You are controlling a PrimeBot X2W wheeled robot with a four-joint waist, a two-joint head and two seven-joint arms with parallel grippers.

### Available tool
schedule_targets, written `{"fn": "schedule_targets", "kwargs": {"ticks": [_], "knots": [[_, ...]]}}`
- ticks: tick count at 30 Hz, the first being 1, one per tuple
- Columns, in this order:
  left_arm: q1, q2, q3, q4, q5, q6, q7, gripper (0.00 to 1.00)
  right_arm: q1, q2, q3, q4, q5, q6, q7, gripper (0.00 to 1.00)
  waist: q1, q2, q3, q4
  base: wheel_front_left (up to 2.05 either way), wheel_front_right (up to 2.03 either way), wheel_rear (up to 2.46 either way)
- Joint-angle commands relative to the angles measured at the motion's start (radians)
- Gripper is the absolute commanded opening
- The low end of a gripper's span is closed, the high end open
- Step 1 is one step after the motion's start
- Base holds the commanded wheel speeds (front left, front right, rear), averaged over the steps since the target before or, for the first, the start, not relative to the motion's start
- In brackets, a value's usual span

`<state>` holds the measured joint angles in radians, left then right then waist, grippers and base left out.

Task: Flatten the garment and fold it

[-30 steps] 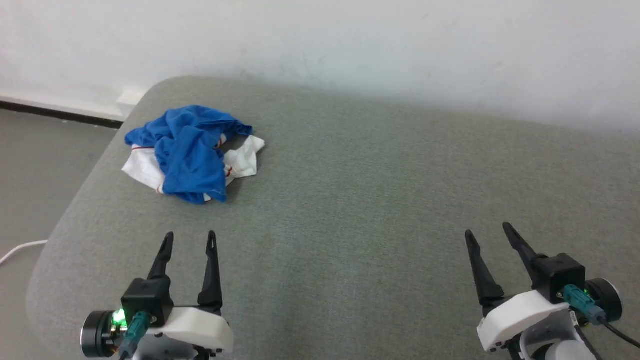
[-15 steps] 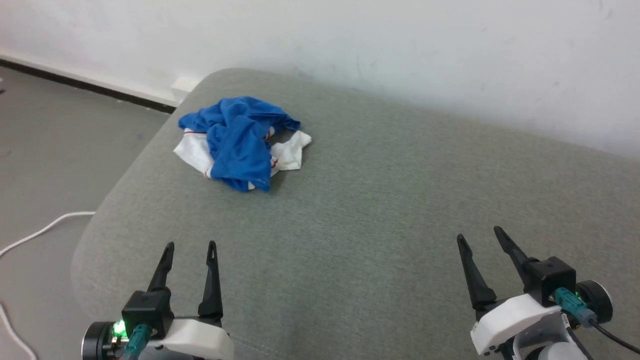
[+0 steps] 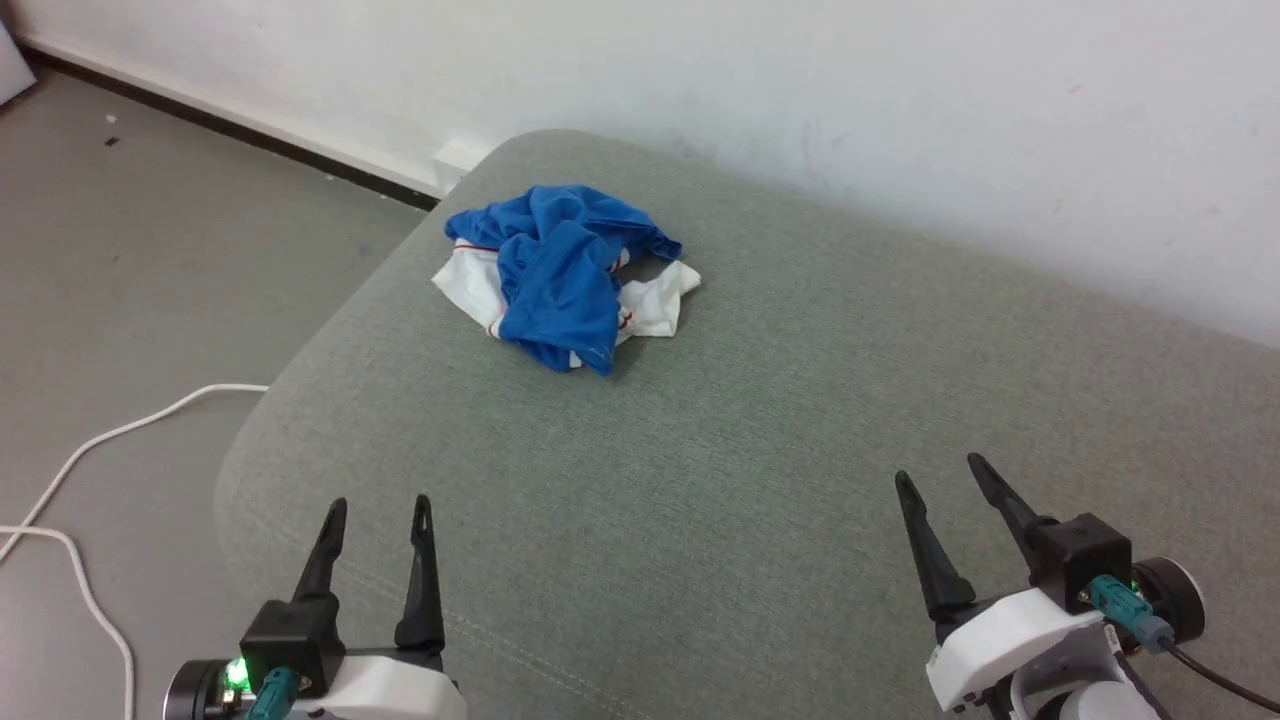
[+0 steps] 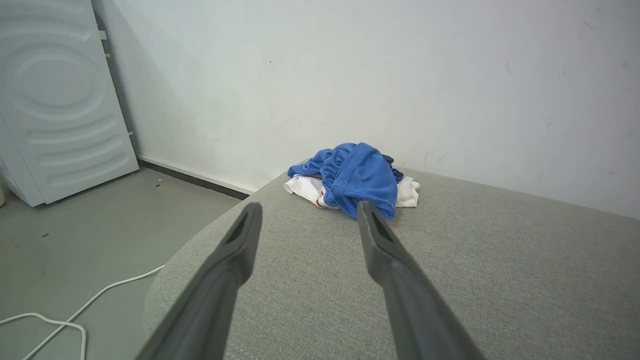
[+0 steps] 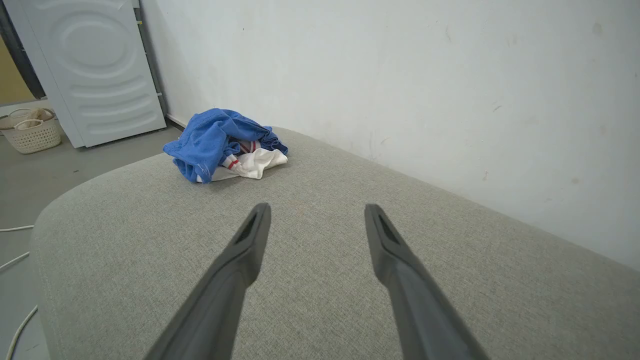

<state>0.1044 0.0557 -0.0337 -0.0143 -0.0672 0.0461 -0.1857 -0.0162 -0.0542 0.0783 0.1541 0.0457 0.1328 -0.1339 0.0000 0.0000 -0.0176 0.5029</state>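
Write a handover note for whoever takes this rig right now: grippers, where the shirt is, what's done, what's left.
Left gripper: open, empty, over the near left part of the grey cushion.
Right gripper: open, empty, over the near right part.
Garment: a crumpled heap, blue over white, at the cushion's far left corner. It is clear of both grippers and nearer the left one.
Done: nothing; it is neither flattened nor folded.
Left: reach it, spread it flat, then fold it.
Note: a white cable lies on the floor off the cushion's left edge.
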Motion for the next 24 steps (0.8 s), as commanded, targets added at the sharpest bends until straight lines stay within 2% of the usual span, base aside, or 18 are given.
{"fn": "schedule_targets", "kwargs": {"ticks": [1,24], "knots": [[0.013,-0.004,-0.001,0.002,-0.011,0.006,-0.011,1.00,-0.014,0.003,0.006,0.007,0.007,-0.002,-0.008,1.00,0.0000,0.0000,0.000,0.015,0.00,0.00,0.00],[0.027,-0.005,-0.027,0.003,-0.048,0.033,-0.057,1.00,-0.021,0.004,0.008,0.020,-0.003,-0.002,-0.024,1.00,0.0000,0.0000,0.021,0.114,0.00,0.00,0.00]]}}
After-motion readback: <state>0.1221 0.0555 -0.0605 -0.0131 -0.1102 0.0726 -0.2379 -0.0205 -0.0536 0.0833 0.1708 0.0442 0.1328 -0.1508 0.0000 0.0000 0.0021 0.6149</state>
